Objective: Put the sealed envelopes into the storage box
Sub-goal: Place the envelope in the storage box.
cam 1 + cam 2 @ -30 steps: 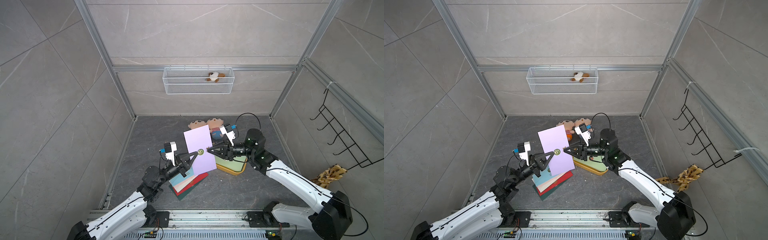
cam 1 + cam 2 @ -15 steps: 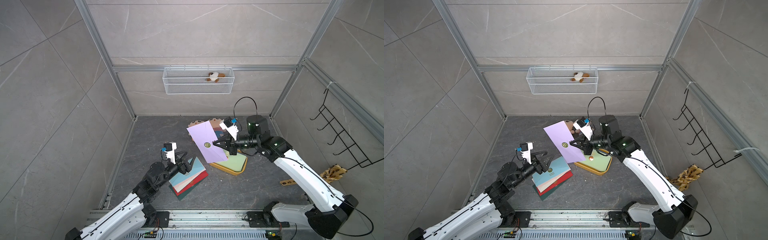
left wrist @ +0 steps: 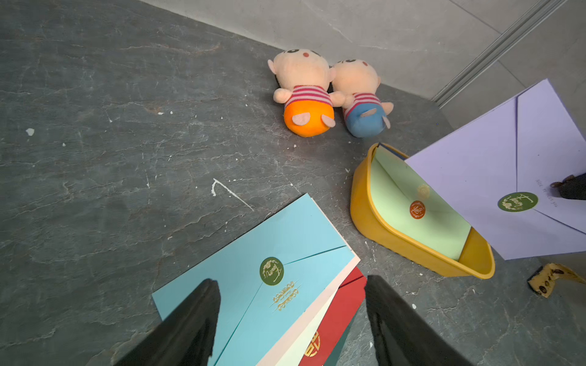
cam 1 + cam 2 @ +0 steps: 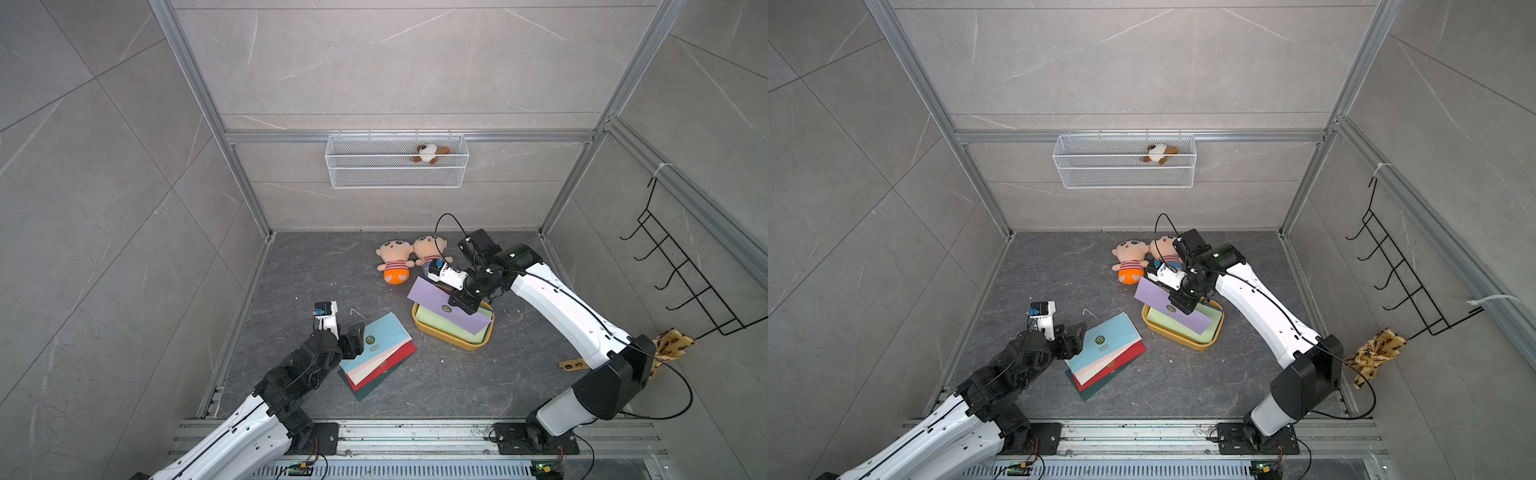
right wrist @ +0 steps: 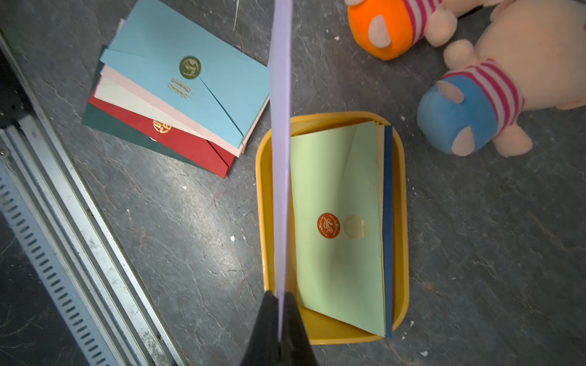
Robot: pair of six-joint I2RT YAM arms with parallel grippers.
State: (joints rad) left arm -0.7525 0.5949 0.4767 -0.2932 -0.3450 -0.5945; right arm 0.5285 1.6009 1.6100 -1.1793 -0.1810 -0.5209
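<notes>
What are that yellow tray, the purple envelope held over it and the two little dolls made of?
Yellow tray: probably moulded plastic, smooth with a slight sheen and rounded corners. Purple envelope: thin matte paper, crisp fold lines. Dolls: plush fabric, fuzzy surface, likely stuffed.

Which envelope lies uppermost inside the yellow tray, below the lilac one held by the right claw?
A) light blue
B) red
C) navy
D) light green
D: the light green envelope lies uppermost in the yellow tray, beneath the lilac envelope that the right claw holds.

Lilac envelope (image 4: 430, 296), mustard box (image 3: 363, 209), pale-green envelope (image 5: 336, 177), striped dolls (image 3: 306, 95)
</notes>
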